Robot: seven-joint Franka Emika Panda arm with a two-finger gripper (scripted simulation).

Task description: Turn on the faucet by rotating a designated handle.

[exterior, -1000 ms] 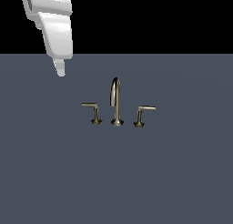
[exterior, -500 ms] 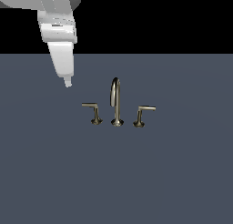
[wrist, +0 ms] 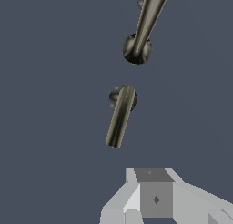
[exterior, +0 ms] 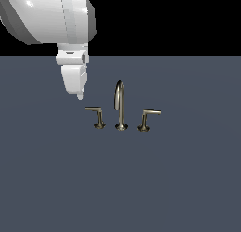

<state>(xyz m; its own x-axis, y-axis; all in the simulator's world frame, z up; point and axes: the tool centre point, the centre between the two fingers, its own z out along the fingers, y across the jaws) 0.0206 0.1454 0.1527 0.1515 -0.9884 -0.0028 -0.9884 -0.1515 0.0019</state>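
Arm (exterior: 47,14) fills the upper part of the exterior view's left, white, pointing down. Grey surface (exterior: 188,179) spans the whole lower scene. Gripper (exterior: 81,95) hangs above the surface, holding nothing; fingers read as one narrow tip, so can't tell whether they're parted or closed. Faucet spout (exterior: 120,106) stands upright mid-scene, arched. Handle (exterior: 95,114) sits just beside it on the exterior view's left, arm pointing to that left, post upright. Gripper tip is near the handle's arm end, above it, not touching. Mirror lever (exterior: 148,118) is on the spout's other side. Wrist view: handle (wrist: 120,113) seen from above, spout (wrist: 144,25) beyond it, gripper body (wrist: 154,198) at frame edge.
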